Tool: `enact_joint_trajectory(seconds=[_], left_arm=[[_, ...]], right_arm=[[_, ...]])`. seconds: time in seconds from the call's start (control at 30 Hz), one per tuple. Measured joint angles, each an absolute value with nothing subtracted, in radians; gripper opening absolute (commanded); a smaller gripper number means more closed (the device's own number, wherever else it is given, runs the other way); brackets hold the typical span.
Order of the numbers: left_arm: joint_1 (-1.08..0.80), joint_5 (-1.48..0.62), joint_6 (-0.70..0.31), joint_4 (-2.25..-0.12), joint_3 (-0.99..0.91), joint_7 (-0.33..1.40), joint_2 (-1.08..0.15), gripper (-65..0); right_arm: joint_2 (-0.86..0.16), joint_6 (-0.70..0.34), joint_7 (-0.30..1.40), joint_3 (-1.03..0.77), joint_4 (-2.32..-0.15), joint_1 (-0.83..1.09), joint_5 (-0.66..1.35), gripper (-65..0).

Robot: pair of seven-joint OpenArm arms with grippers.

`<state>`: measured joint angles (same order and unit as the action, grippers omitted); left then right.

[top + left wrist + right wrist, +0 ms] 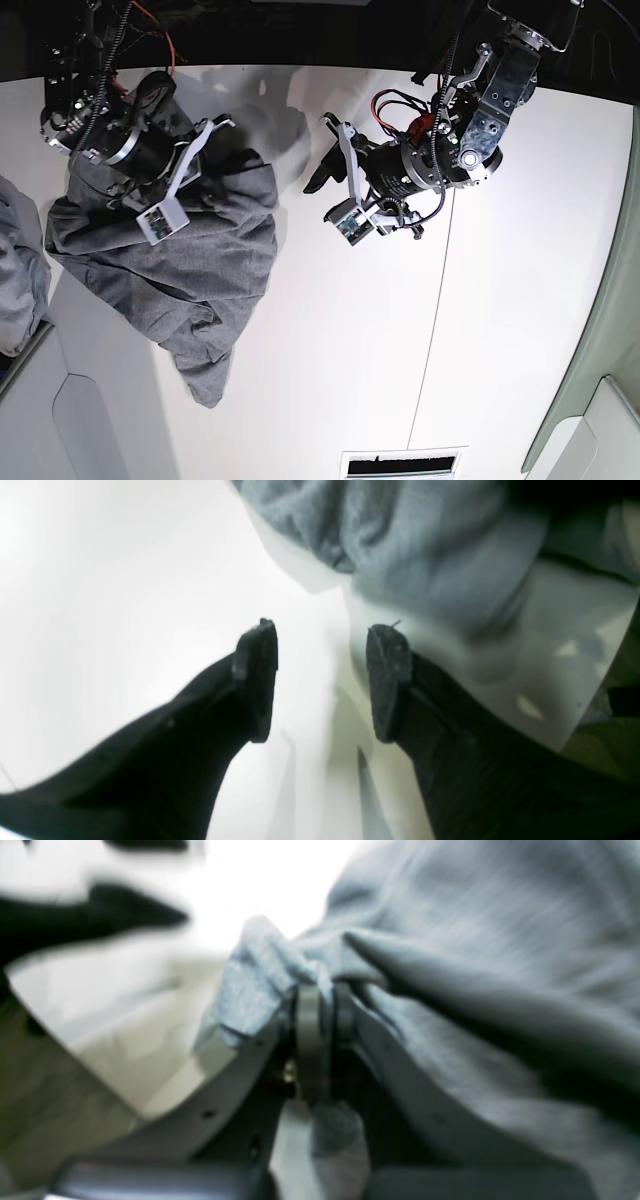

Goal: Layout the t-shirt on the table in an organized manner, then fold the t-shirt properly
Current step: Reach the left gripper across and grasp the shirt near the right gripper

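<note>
shirt: I see one grey shirt (190, 270), crumpled in a heap on the right-arm side of the counter (330, 380); nothing is laid flat yet, one end trails toward the near edge.
right tool: my right tool (322, 1000) is closed tight on a fold of the shirt; in the right wrist view the cloth is pinched between the two pads and bunches out to both sides.
left tool: my left tool (320, 680) stands part open and holds nothing; it hovers over bare counter, with the shirt's edge just beyond the tips.
step in hand: I judge this is the start of spreading, one grasp taken and the second not yet.
how to do it well: I would first check that the pinch takes one layer near a hem or shoulder, not a thick bunch. I would lift only enough for the cloth to hang free, then bring the left tool to a matching edge and pull apart gently, so that the shirt opens flat toward the middle.
risk: the knit is soft and can slip or drag in folds.
count: one shirt, two tools, one counter with one dark seam (432, 330); one paler cloth bundle (18, 270) at the side, apart from the shirt.
</note>
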<state>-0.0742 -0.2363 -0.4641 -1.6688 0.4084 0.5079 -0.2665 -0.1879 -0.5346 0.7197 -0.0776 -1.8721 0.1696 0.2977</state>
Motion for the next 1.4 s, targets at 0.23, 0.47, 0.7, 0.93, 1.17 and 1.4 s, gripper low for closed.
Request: enact_joint_trajectory(seconds=[0.23,0.47,0.7,0.93,1.17,1.4], left_arm=[[-0.074,-0.261,-0.473,-1.669,0.411,0.508,-0.266,-33.5],[-0.072,-0.243,-0.513,-1.669,0.485,0.447,-0.225,-26.8],[-0.012,-0.160,-0.426,-1.588,0.619,0.433,-0.107,-26.7],[0.059,-0.155,-0.397,-1.467,0.616,0.437,-0.088,-26.7],[0.072,-0.126,-0.397,-1.439,0.616,0.378,-0.067,-26.7],[0.126,-0.106,-0.299,-1.218,0.616,0.316,0.054,-26.7]], right_arm=[[-0.188,-0.527,0.744,-0.376,-2.038,0.169,0.498,-65.0],[-0.214,-0.527,0.790,-0.555,-2.038,0.202,0.573,-65.0],[-0.241,-0.524,0.791,-0.731,-2.038,0.269,0.517,-65.0],[-0.241,-0.444,0.786,-0.811,-1.951,0.294,0.501,-29.3],[-0.237,-0.426,0.806,-0.811,-1.882,0.299,0.500,-28.1],[-0.234,-0.425,0.823,-0.810,-1.878,0.342,0.511,-28.1]])
